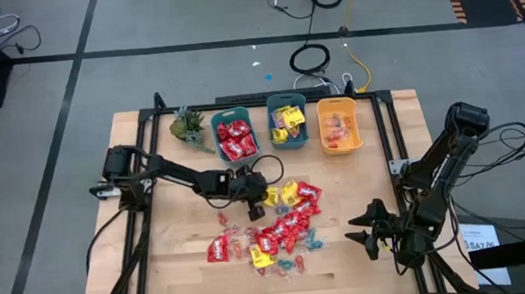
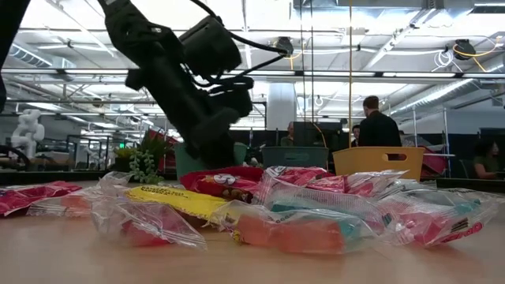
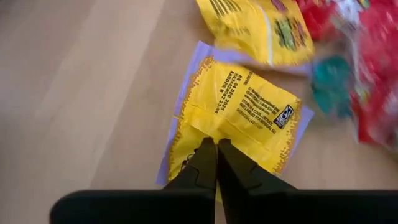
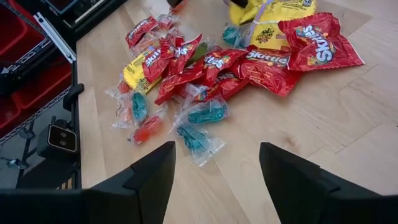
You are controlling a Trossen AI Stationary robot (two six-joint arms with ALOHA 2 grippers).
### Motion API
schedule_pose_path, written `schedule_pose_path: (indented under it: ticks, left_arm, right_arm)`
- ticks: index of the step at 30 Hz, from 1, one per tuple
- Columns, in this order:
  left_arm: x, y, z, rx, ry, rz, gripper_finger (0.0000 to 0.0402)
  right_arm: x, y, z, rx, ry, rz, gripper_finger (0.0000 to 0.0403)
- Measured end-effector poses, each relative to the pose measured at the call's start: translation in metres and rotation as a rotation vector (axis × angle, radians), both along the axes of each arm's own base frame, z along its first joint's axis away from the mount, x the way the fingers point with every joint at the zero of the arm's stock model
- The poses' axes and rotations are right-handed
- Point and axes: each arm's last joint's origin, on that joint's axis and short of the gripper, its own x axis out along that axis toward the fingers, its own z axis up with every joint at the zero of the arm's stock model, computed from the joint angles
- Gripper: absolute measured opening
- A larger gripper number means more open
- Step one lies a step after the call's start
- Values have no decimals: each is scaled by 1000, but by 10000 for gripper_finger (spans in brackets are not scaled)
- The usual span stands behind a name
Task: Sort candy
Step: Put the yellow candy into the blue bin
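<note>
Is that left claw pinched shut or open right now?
Shut. The left gripper's two dark fingers meet, pinching the edge of a yellow packet lying flat on the table.

"skittles" in white on the red packets (image 4: 320, 43); tiny illegible print on the yellow packet (image 3: 239, 115)

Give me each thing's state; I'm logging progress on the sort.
left gripper: shut on yellow packet, at the pile's edge.
right gripper: open, empty, hovering near the table's right edge.
left teal bin: holds red packets.
right teal bin: holds yellow packets.
orange bin: holds small pieces.
candy pile: unsorted.
</note>
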Motion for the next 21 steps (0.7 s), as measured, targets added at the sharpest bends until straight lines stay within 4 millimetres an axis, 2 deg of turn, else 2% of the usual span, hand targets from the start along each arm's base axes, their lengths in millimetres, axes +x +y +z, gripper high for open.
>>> schedule_pose_path:
  ticks: [4, 12, 16, 19, 21]
  left_arm:
    - [-12, 0, 29, -12, -11, -2, 3]
    - [-31, 13, 117, 97, -269, 110, 1]
    - [-21, 39, 157, 216, -357, 112, 1]
    - [-1, 68, 173, 258, -368, 93, 1]
    - [13, 93, 174, 260, -330, 91, 1]
  right_arm:
    - [0, 0, 0, 3, -2, 0, 224]
    - [0, 0, 0, -4, -2, 2, 224]
    - [0, 0, 0, -6, -4, 2, 224]
    - [0, 0, 0, -8, -3, 2, 224]
    - [0, 0, 0, -11, -2, 1, 224]
